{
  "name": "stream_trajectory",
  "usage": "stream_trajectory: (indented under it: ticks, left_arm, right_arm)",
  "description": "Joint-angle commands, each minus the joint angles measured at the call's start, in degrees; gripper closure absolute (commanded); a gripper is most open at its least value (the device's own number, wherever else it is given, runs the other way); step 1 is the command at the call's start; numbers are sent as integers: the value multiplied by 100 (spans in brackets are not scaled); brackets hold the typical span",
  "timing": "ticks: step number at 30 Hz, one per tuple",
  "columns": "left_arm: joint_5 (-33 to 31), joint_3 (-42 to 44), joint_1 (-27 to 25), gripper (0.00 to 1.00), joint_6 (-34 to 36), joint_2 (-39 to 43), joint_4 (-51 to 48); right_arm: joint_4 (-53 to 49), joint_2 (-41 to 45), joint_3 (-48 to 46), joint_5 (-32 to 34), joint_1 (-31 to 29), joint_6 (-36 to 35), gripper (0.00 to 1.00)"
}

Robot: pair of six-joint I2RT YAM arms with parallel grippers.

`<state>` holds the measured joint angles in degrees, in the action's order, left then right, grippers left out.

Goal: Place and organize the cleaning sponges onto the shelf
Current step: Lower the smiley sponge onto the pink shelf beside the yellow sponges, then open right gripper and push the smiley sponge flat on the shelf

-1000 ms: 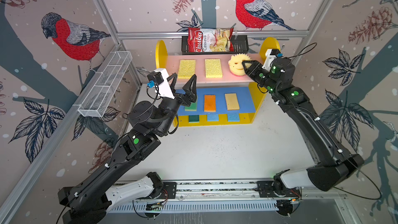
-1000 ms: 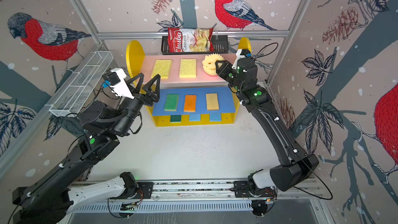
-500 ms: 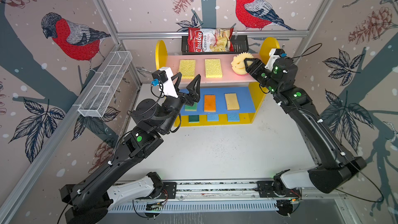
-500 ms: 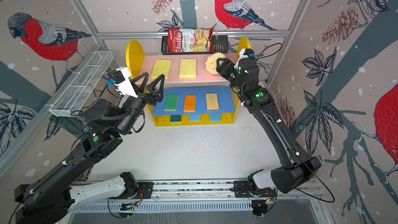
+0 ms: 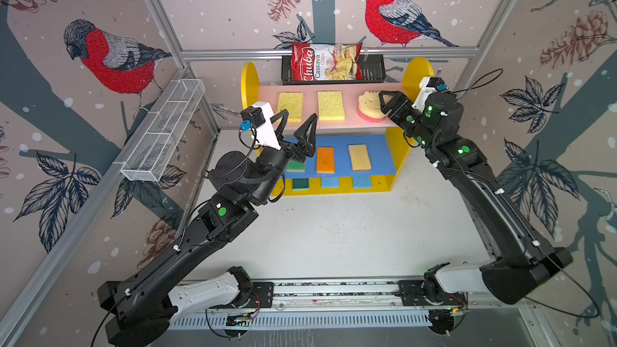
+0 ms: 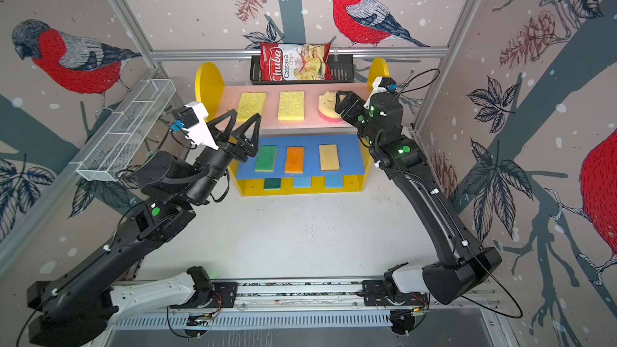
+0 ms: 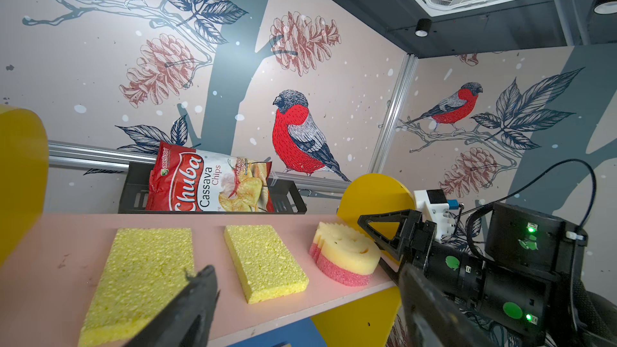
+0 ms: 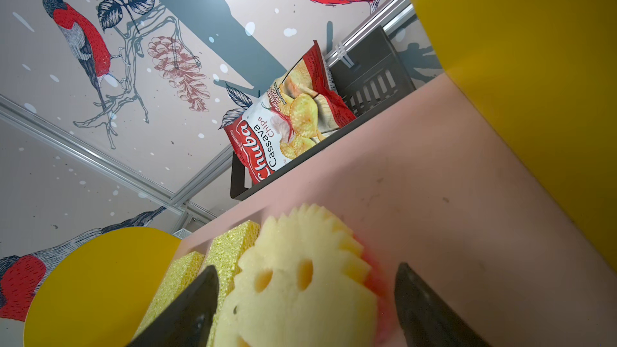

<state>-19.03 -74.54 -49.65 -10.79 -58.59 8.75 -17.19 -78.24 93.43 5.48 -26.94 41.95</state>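
**Shelf** (image 5: 249,81), at the back of the white surface (image 5: 334,228): all nine sponges lay on it, three to a board.

- Pink top board (image 5: 310,95): two yellow sponges (image 5: 289,106) (image 5: 330,105), flat, with long axes running front to back. At the right end was the round smiley sponge (image 5: 368,105), yellow face up, pink layer beneath, toothed edge turned away from your right arm.
- Blue middle board (image 5: 380,155): green (image 6: 266,158), orange (image 5: 325,160) and tan (image 5: 359,157), long axes front to back.
- Yellow base (image 5: 380,183): dark green (image 5: 300,183) and two light blue (image 5: 330,181) (image 5: 362,181), only their front ends showing.

**Your right end effector** (image 8: 306,270): fingers spread either side of the smiley sponge, not pinching it. The shelf's yellow side panel stood just beside it.

**Your left end effector** (image 5: 300,114): spread and empty, raised in front of the shelf's left end. In a top view it hid part of the green sponge.

**Surroundings:** a chips bag (image 5: 325,61) stood in a black basket (image 5: 374,71) behind the top board. A white wire basket (image 5: 163,128) hung on the left wall, well apart.
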Motion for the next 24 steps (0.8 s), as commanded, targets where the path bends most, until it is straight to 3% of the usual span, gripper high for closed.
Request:
stream_trajectory:
  ticks: [1,24]
  left_arm:
    - [153,-17,-2,16,-46,-46,405]
    - [196,-305,-1,16,-72,-324,159]
  right_arm:
    - [-330,54,-94,88,-2,-99,18]
    - [-190,141,-196,-37,12,-231,15]
